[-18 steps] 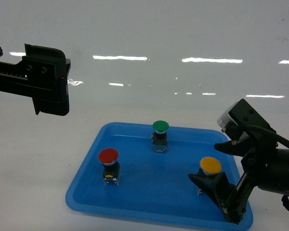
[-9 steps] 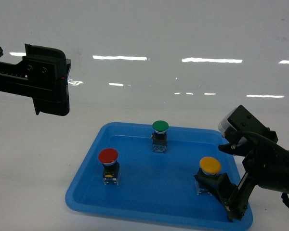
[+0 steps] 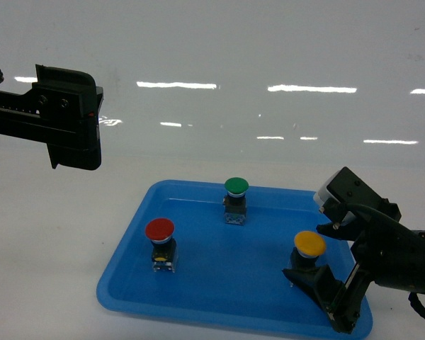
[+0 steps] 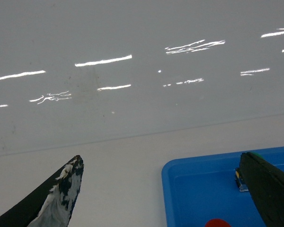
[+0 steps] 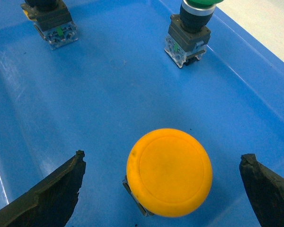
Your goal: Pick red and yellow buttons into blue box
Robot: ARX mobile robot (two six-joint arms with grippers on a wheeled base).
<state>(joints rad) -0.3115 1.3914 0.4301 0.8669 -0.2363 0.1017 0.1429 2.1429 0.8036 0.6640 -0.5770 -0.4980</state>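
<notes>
Yellow is the cap you are working on: the yellow button stands upright in the shallow blue tray, toward its right side, and your right gripper has come down around it over the last second. A second ago the lower finger sat in front of the button's base and hid part of it; now the arm has dropped lower and pulled slightly back, and in the right wrist view the cap sits squarely between the two dark fingertips, with blue tray floor showing on both sides. The fingers are spread wide and touch nothing, so nothing is grasped yet. By my reading you are lined up for the first pick and what remains is a short descent and a squeeze on the body below the cap.

Your left gripper has not moved: it hangs high to the left of the tray, well apart from it, fingers spread and holding nothing.

The red button stands untouched near the tray's left side, and the green button at the back stays where it was; leave that one. No blue box shows in any view, so you cannot tell where the drop-off lies. Neither button has been delivered.
</notes>
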